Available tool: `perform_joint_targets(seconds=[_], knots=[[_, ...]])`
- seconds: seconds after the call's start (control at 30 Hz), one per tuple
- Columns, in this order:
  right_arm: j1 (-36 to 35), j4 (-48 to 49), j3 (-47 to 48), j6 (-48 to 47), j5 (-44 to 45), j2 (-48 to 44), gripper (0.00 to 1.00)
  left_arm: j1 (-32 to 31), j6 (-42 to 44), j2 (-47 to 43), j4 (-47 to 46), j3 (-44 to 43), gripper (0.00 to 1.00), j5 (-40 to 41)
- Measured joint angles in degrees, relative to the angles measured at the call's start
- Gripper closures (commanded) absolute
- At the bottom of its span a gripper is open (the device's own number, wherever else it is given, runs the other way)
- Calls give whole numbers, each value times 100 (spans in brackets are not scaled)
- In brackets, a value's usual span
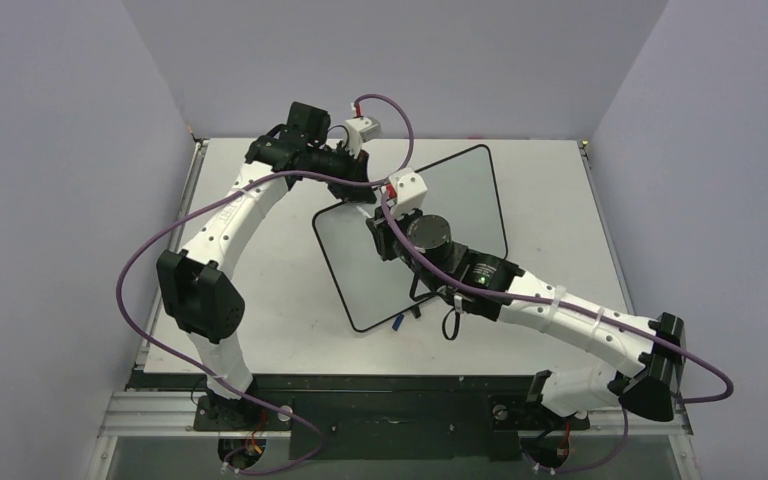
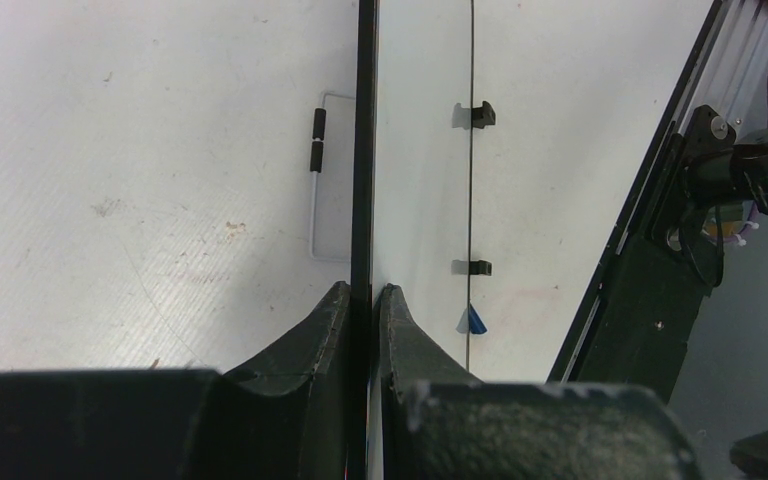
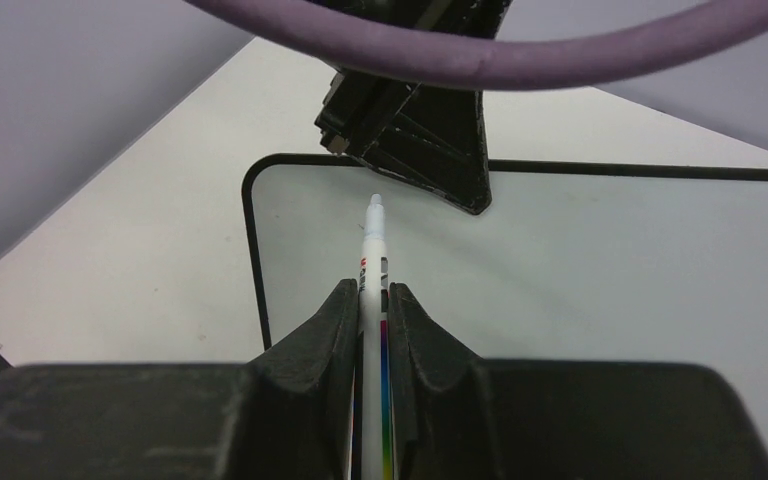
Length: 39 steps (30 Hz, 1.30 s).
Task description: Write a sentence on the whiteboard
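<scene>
1. Gripping the thin black rim of the whiteboard (image 1: pixel 465 195), the left pincer (image 2: pixel 365 288) is pinched tight on it; 1 finger (image 2: pixel 325 340) sits on each side of the rim.
2. The board runs straight out ahead of this pincer, seen almost from its edge; its 2 small black clip feet (image 2: pixel 480 115) stick out from the long edge to the pincer's right.
3. A small blue thing (image 2: pixel 473 320) lies just past the nearer clip foot, close to the pincer's right finger.
4. The right pincer (image 3: pixel 371 287) is squeezed narrow around a white marker (image 3: pixel 372 240).
5. The marker pokes out ahead of this pincer's fingers; its tip points at the board near a rounded corner; I cannot tell if the tip touches.
6. Just beyond the marker tip, the left pincer shows as a black shape on the board's far rim.
7. The board is held up over the white table (image 1: pixel 280 300) by the left pincer, ahead of the right pincer, turned at a slant between the 2 arms.
</scene>
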<state>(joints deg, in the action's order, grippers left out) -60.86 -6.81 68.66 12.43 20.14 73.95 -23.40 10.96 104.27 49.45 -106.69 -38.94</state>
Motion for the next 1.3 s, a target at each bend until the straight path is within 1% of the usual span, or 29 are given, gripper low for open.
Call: perform_joint_targets(seconds=[0.5,0.93,1.3], knots=[[-37,70,122,94,-63,647,100,-15,-17,-2,0,0,100,44],[-35,90,122,262,42,964,100,-24,-20,-2,0,0,100,90],[-35,133,96,413,66,984,100,-24,-17,-2,4,0,100,122]])
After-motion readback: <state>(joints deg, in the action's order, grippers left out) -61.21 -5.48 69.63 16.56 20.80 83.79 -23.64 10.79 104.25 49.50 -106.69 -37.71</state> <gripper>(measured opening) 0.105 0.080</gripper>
